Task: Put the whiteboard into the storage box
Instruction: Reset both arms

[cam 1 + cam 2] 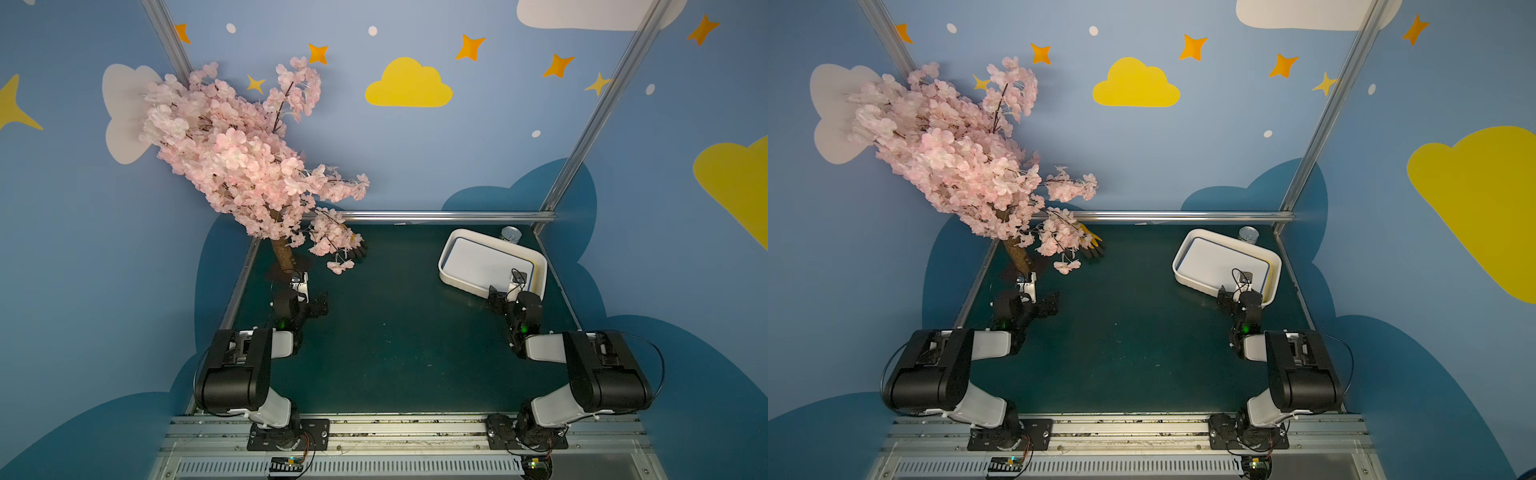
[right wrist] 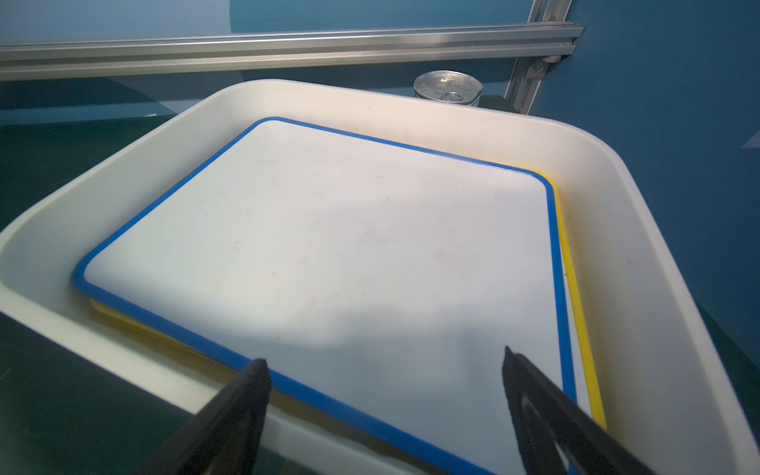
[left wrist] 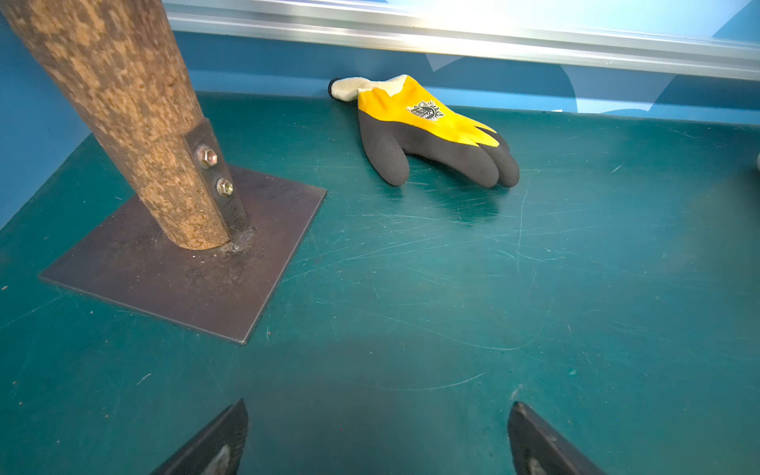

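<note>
Broadly, a dark green counter [image 1: 395, 353] fills the floor of the cell, and the storage box [image 2: 123, 172] sits toward its far end, turned at a slant, on the right arm's side. A pink blossom tree [image 1: 232, 166] stands well apart from the box, across the counter from it, on a flat metal plate [image 3: 164, 271].

Inside the box the whiteboard [image 2: 329, 246], white with a blue frame, lies flat and covers most of the box's floor. Under it lies a second board with a yellow frame [image 2: 575, 288]; only a strip of it shows, along the sides of the blue frame.

The right pincer [image 2: 384, 355] hangs over the near corner of the box, above the near edge of the whiteboard, its jaws wide and gripping nothing. Its tips do not touch the board. The left pincer [image 3: 378, 405] is well apart from the box, low over bare counter, jaws wide and empty as well.

A yellow and grey glove [image 3: 427, 131] lies on the counter, well apart from the box. A small silver can [image 2: 447, 88] stands just beyond the box's far rim.
</note>
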`<state>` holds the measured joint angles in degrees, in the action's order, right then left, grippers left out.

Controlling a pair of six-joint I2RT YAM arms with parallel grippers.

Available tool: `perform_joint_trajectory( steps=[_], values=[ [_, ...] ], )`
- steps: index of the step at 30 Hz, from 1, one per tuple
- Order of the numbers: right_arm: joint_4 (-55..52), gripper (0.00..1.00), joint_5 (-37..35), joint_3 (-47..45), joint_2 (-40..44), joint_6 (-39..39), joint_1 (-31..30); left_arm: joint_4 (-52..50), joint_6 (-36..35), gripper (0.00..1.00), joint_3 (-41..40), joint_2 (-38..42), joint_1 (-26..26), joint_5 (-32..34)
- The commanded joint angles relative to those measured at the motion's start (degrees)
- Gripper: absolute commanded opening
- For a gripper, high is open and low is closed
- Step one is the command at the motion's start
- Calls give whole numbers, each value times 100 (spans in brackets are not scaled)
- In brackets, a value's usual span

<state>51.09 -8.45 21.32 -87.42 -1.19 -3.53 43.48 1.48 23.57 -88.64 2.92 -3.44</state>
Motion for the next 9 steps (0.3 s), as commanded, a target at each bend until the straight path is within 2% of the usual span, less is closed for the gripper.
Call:
perform_joint_trajectory(
  steps=[1, 9],
  values=[
    [-200, 89, 51, 105, -42, 43, 1, 66, -61, 100, 70, 15, -24, -7],
    [-205, 89, 98, 81, -9, 36, 11, 54, -75, 100, 69, 25, -66, 85]
  ],
)
